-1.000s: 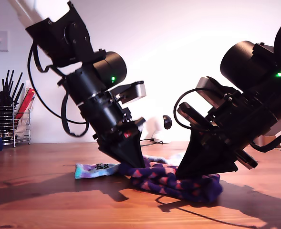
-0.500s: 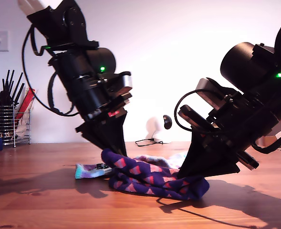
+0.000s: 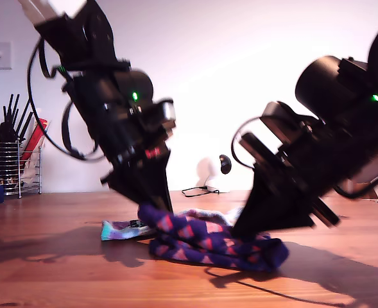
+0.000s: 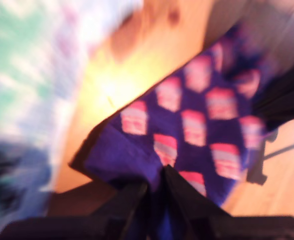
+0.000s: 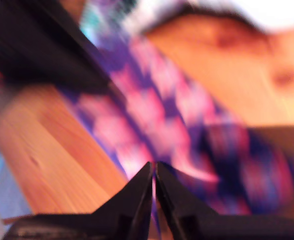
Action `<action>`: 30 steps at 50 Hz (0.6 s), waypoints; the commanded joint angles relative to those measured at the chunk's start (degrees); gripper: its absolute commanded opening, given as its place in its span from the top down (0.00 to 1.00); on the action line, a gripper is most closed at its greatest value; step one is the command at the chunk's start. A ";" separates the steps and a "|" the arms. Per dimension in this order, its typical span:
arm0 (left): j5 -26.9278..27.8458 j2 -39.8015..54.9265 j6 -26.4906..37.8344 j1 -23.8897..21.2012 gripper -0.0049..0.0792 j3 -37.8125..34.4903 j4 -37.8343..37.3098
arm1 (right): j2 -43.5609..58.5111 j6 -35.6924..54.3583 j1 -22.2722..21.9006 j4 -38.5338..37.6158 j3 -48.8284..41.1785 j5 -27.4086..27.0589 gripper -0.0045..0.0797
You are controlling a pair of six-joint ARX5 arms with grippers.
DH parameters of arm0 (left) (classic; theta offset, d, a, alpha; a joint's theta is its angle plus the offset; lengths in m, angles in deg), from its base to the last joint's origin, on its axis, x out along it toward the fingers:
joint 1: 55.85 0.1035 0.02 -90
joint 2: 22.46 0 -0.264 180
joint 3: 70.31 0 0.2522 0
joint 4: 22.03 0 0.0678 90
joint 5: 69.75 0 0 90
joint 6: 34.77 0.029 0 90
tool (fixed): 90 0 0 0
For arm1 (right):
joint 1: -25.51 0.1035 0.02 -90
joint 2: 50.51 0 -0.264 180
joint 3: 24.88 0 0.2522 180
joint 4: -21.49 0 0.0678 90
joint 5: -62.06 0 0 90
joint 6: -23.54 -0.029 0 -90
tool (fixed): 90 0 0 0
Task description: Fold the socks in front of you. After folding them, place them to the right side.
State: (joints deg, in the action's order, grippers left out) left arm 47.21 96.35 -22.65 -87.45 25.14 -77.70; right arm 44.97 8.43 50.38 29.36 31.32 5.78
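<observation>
Pinching one end of the navy sock (image 3: 208, 242) (image 4: 196, 125) (image 5: 151, 110), the first pincer (image 3: 160, 206) (image 4: 155, 172) is clenched on the fabric and holds that end raised just above the counter (image 3: 60, 269), on the exterior view's left. In the first wrist view the dark cloth with its red-orange diamonds bunches between the closed tips, though the picture is blurred. The second pincer (image 3: 243, 232) (image 5: 154, 172) comes down from the exterior view's right and is clamped on the same sock near its other end, low against the wood. From the raised end the sock drapes down and doubles over itself, so that its lower layer lies flat on the counter between the two pincers, about midway along the visible counter in the exterior view. The tie-dye sock (image 3: 119, 228) (image 4: 22, 75) lies flat beneath and behind it, one end sticking out toward the exterior view's left, past the first pincer. Near the counter's far edge, at the exterior view's left, stands a wire rack (image 3: 9, 160) of dark utensils. Both arms are blurred in the exterior view.
</observation>
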 commanded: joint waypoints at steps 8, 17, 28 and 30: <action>0.17 1.97 -0.07 -2.47 0.85 -1.49 4.15 | 0.68 3.17 0.26 2.86 2.62 -0.74 0.96; 0.76 1.97 1.49 -4.20 0.85 -1.49 7.50 | 2.58 6.27 0.24 7.26 2.64 -1.18 0.96; -0.04 1.97 4.98 -4.96 0.85 -1.38 9.53 | 5.18 10.75 0.24 10.99 2.64 -4.57 0.96; -0.59 1.97 5.01 -4.96 0.85 -1.18 10.12 | 5.73 10.93 0.24 11.13 2.64 -5.25 0.96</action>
State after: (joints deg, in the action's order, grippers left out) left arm 47.10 96.85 -18.22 -92.25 25.08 -68.44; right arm 49.61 18.68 50.38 39.98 34.77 1.56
